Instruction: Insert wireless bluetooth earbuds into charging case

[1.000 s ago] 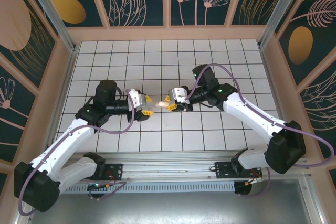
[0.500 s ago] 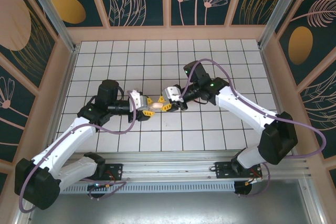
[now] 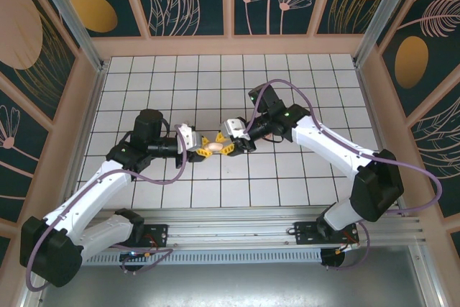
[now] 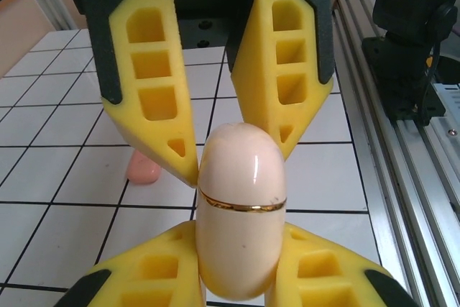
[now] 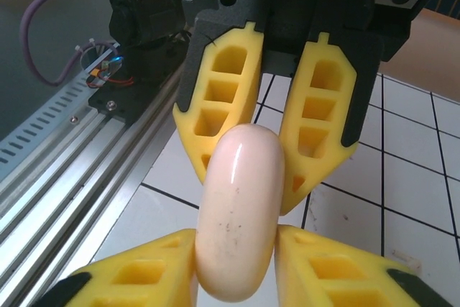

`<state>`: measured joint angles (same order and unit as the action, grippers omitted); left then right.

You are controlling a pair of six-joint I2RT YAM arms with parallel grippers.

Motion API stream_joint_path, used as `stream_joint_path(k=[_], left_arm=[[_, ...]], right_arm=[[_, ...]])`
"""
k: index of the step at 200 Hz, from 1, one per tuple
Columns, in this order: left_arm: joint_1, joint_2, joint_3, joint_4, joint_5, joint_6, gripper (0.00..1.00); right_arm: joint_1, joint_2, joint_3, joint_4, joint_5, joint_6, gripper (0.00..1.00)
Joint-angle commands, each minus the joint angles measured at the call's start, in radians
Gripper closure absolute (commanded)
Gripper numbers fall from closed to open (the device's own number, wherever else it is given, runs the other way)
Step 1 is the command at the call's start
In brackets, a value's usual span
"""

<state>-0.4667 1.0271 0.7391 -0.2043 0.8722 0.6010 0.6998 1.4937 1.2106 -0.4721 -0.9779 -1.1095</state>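
Note:
A glossy pale beige charging case (image 3: 214, 146), pebble-shaped, hangs above the tiles between both grippers. Its gold seam (image 4: 242, 207) reads as a thin closed line. My left gripper (image 3: 204, 144) is shut on one end, its yellow fingers (image 4: 144, 271) pressed to the case's sides. My right gripper (image 3: 227, 145) is opening and letting go of the other end. A small salmon-pink rounded piece (image 4: 142, 171) lies on a tile below, half hidden by a finger; I cannot tell whether it is an earbud.
A tiny pale piece (image 5: 404, 257) rests on a tile near the right gripper. The aluminium rail (image 3: 237, 224) with the arm bases runs along the near edge. Wooden walls (image 3: 230, 44) ring the white tiled floor (image 3: 215, 84).
The right gripper carried the case leftward to the left gripper. The left gripper closed onto the case's free end.

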Motion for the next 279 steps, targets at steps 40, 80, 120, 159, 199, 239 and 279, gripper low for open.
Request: stream_joint_path(k=[40, 80, 120, 159, 199, 239, 279], left_arm=[[-0.012, -0.022, -0.043, 0.151, 0.044, -0.076, 0.83], [-0.012, -0.013, -0.059, 0.212, 0.059, -0.128, 0.82], [-0.012, 0.001, -0.059, 0.233, 0.092, -0.144, 0.82], [-0.012, 0.0, -0.06, 0.236, 0.102, -0.145, 0.81], [-0.012, -0.004, -0.056, 0.243, 0.114, -0.152, 0.81], [-0.012, -0.004, -0.055, 0.243, 0.119, -0.157, 0.81], [-0.012, -0.015, -0.06, 0.243, 0.106, -0.15, 0.65]], right_arm=[[-0.073, -0.155, -0.186, 0.336, -0.145, 0.236, 0.55], [-0.079, -0.218, -0.309, 0.551, -0.18, 0.401, 0.51], [-0.064, -0.194, -0.309, 0.631, -0.17, 0.478, 0.48], [-0.047, -0.155, -0.273, 0.623, -0.171, 0.481, 0.48], [-0.036, -0.135, -0.263, 0.629, -0.16, 0.491, 0.53], [-0.031, -0.133, -0.26, 0.627, -0.152, 0.492, 0.68], [-0.029, -0.135, -0.227, 0.521, -0.116, 0.415, 0.84]])
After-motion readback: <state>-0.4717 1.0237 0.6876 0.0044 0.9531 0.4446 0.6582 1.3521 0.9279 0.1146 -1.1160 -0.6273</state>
